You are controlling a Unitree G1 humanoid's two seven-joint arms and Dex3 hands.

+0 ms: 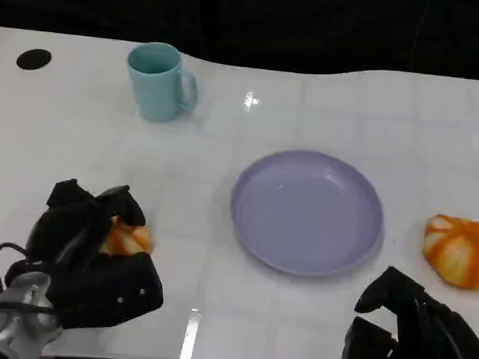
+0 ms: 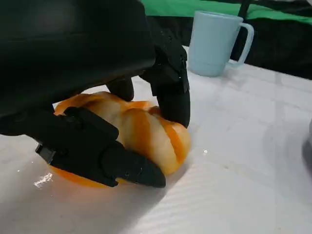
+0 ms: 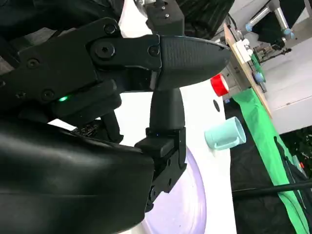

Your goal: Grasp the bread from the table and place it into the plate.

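A striped orange-and-cream bread roll (image 1: 129,240) lies on the white table at the left, with my left hand (image 1: 91,256) wrapped around it. In the left wrist view the thumb lies across the near side of the roll (image 2: 146,131) and the fingers (image 2: 170,92) press its far side; the roll sits on the table. The lavender plate (image 1: 306,211) sits at the centre, bare. A second roll (image 1: 461,250) lies to the right of the plate. My right hand (image 1: 412,333) hovers at the lower right, holding nothing, its fingers (image 3: 187,56) apart in front of the plate (image 3: 187,204), to its right.
A light blue mug (image 1: 158,82) stands at the back left, beyond the plate, and appears in both wrist views (image 2: 217,43) (image 3: 225,134). A round black hole (image 1: 34,58) marks the table's far left. Open table surface lies between the left roll and the plate.
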